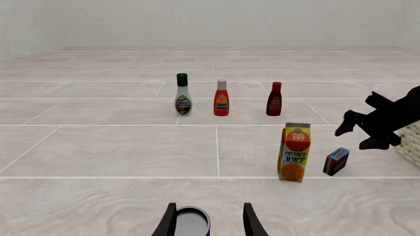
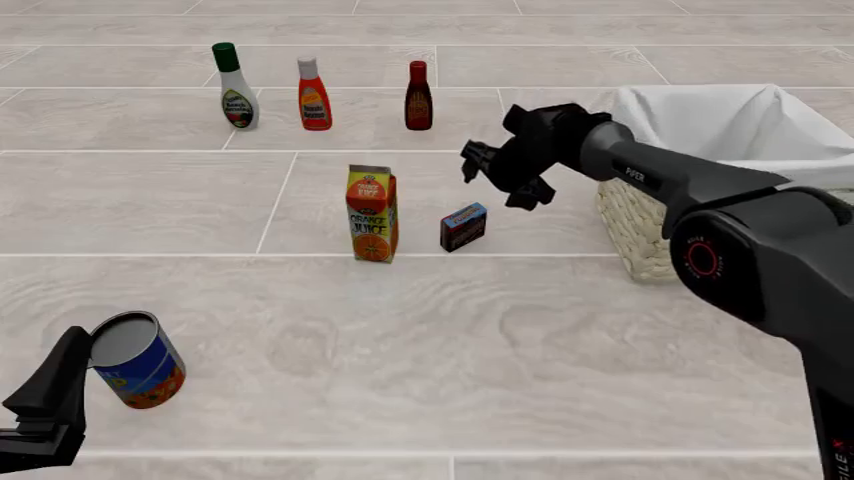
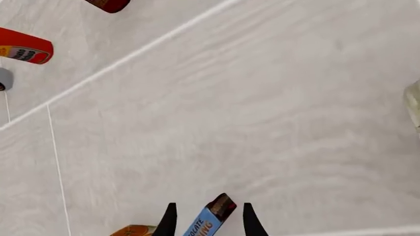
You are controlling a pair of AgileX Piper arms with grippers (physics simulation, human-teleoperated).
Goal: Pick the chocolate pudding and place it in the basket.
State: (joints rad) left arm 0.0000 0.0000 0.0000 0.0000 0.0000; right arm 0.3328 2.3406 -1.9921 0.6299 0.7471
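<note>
The chocolate pudding (image 2: 463, 226) is a small dark brown box standing on the floor just right of the orange juice carton (image 2: 371, 213). It also shows in the left wrist view (image 1: 336, 161). My right gripper (image 2: 498, 182) is open and hovers just above and behind the pudding. In the right wrist view its two fingers straddle the top of the box (image 3: 213, 216) without closing on it. The cream wicker basket (image 2: 641, 220) with white lining stands to the right. My left gripper (image 2: 54, 395) is open at the near left.
A blue tin can (image 2: 138, 360) sits upright at my left gripper, between its fingers in the left wrist view (image 1: 190, 221). Three bottles stand in a row at the back: white (image 2: 236, 88), orange-red (image 2: 314, 95) and dark red (image 2: 418, 97).
</note>
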